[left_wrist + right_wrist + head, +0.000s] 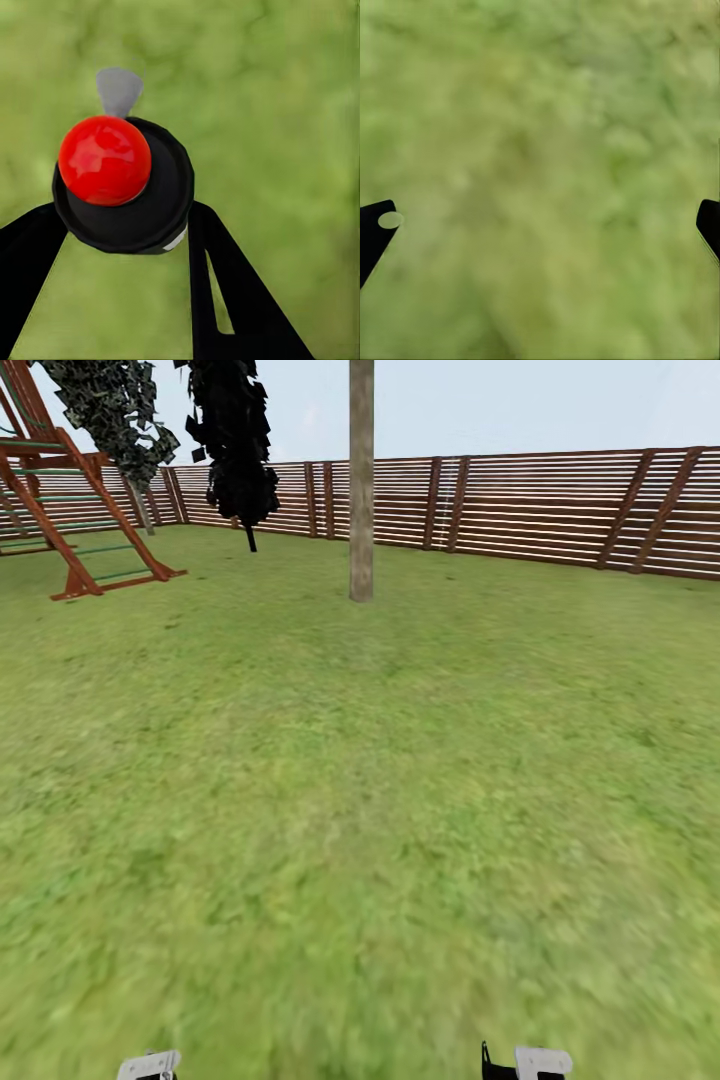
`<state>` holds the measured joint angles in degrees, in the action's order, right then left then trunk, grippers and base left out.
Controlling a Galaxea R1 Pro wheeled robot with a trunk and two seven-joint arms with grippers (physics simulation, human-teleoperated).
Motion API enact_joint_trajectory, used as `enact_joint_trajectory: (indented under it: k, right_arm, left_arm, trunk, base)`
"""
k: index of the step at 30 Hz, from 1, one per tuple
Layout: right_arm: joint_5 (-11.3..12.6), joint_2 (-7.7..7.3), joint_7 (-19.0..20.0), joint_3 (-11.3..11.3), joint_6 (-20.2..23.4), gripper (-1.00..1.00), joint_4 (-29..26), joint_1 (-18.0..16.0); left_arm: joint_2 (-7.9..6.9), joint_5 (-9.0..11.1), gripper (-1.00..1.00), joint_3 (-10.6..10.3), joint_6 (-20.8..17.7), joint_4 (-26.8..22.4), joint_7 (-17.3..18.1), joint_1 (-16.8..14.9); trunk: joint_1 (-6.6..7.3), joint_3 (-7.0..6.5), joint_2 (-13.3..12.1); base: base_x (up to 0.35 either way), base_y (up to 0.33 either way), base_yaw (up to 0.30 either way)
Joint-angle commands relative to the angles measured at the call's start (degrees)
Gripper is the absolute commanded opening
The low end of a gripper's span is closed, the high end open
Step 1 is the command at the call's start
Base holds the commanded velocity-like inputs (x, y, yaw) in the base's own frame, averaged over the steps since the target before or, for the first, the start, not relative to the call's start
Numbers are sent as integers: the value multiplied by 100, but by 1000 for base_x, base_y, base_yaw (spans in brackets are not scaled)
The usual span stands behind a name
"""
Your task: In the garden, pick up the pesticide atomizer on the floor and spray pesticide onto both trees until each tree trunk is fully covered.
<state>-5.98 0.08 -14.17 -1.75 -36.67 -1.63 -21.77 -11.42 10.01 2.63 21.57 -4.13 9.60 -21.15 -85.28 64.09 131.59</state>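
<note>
Left gripper (124,225) pinches the pesticide atomizer (124,187): black round body between both fingers, red ball top and grey nozzle tip pointing away from the pincer over grass (285,112). Right gripper (540,225) spread wide, nothing between the fingers. Beige tree trunk (361,480) well ahead of both grippers, wooden fence (560,510) behind it

Pesticide atomizer (124,184): black round body, glossy red ball cap, grey nozzle tab; clamped between the left gripper (124,225) fingers above grass. Tree trunk (361,480): smooth beige-grey column, upright on the lawn (360,810) at 12 o'clock, before the slatted fence.
</note>
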Motion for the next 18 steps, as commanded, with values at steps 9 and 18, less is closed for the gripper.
enact_joint_trajectory:
  k: [9, 18]
  right_arm:
    - [-61, 1, -42, -18, -7, 100, 5, -3]
    - [-61, 2, -42, -18, -7, 100, 5, -3]
  left_arm:
    - [-1, 54, -100, 27, 9, 7, 59, -3]
    - [-1, 54, -100, 27, 6, 7, 59, -3]
  trunk:
    - [-3, 4, 1]
    - [-3, 4, 1]
  base:
    - [339, 0, 0]
    - [339, 0, 0]
